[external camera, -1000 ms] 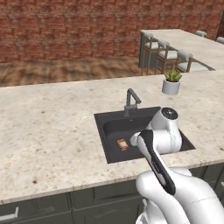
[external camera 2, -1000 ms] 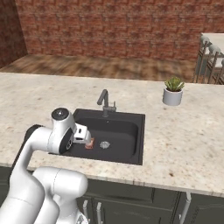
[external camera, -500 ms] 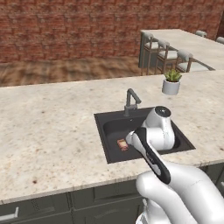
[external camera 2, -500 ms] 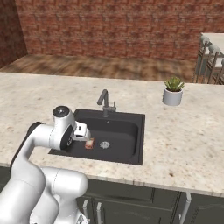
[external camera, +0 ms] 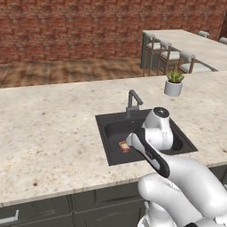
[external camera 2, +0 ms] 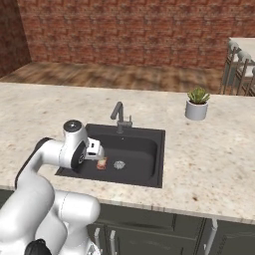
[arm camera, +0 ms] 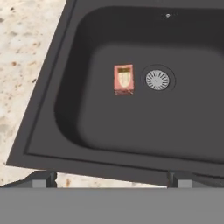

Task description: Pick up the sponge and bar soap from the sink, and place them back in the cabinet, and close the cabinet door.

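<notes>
The tool (arm camera: 111, 178) hangs above the near rim of the sink (arm camera: 43, 109), its two dark fingertips (arm camera: 43, 179) showing at the bottom of the hand view, set far apart with nothing between them; the jaws stand wide open and hold nothing.

In the hand view the bar soap (arm camera: 124, 79) lies flat on the sink floor, a little above and slightly right of the frame's centre, just left of the round metal drain (arm camera: 157, 80) and not touching it. The speckled desk (arm camera: 22, 65) fills the left side of that frame.

In the left base view the sink (external camera: 106, 133) sits just right of centre in the desk (external camera: 53, 133), with the bar soap (external camera: 124, 146) near the basin's lower left and the grey faucet (external camera: 132, 102) at its far edge. A small potted plant (external camera: 173, 83) stands on the desk in the upper right.

In the right base view the bar soap (external camera 2: 101, 164) lies just left of the drain (external camera 2: 118, 165), close beside the arm's hand, and the potted plant (external camera 2: 197, 103) stands right of the sink (external camera 2: 157, 159). No sponge can be made out in the basin.
</notes>
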